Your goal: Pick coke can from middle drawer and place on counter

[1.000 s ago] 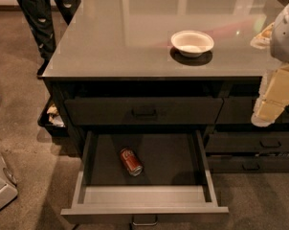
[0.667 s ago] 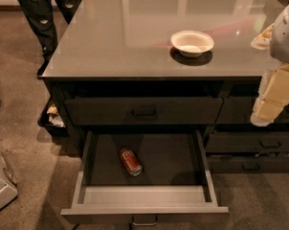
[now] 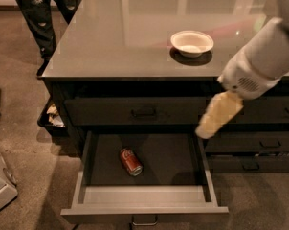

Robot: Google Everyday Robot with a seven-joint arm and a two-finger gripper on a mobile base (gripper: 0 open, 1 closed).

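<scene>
The coke can [image 3: 130, 161], red with white script, lies on its side on the dark floor of the open middle drawer [image 3: 144, 195], left of the drawer's centre. The glossy grey counter [image 3: 125, 42] spans the top of the dark cabinet. My gripper [image 3: 212, 120], cream-coloured at the end of the white arm [image 3: 264, 61], hangs over the drawer's right wall, angled down and to the left. It is above and to the right of the can, well apart from it, and holds nothing that I can see.
A white bowl [image 3: 192, 42] sits on the counter at the right. The shut top drawer with a black handle [image 3: 143, 112] is above the open one. More shut drawers [image 3: 259, 145] are at the right. A person [image 3: 44, 13] stands at the far left corner. A white machine base [image 3: 1, 186] is at the left.
My arm has swung left and down from the right edge, so the gripper now hangs over the open drawer's right wall. The can and bowl have not moved.
</scene>
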